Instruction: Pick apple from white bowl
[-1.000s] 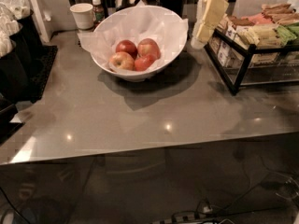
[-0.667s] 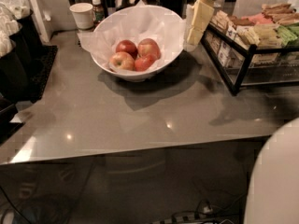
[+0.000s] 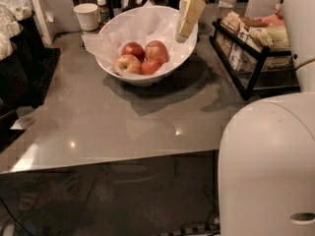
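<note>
Your cream hand (image 3: 184,31), grip state unclear, has moved over the rim of the glossy white bowl (image 3: 147,77), nearer the large yellow-streaked red apple (image 3: 156,50).

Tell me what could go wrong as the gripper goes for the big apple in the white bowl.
The gripper hangs over the right rim of the white bowl; coming down there it might knock the bowl. The apple sits tight against other apples, so one could be nudged or taken instead. The crumpled paper lining might snag too.
</note>
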Action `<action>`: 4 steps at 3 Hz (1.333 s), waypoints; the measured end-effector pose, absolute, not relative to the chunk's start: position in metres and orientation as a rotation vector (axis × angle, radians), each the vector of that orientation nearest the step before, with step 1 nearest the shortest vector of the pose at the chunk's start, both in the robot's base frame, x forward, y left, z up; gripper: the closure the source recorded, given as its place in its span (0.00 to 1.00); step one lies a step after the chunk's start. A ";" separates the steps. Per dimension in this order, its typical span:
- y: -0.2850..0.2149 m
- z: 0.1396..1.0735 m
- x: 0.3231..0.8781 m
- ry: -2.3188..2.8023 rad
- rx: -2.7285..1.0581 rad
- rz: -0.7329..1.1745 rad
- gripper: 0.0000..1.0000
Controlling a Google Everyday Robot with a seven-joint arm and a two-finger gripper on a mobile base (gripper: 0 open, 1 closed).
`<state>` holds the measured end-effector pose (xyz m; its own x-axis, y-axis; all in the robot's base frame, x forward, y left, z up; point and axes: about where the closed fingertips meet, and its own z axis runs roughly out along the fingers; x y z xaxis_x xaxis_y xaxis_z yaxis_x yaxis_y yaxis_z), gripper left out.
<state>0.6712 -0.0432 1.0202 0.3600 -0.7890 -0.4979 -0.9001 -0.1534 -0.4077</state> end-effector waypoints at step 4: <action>-0.043 0.944 0.729 1.507 -1.952 0.291 0.00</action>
<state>0.7295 -0.0426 0.9441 0.3160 -0.7827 -0.5361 -0.9261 -0.1317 -0.3536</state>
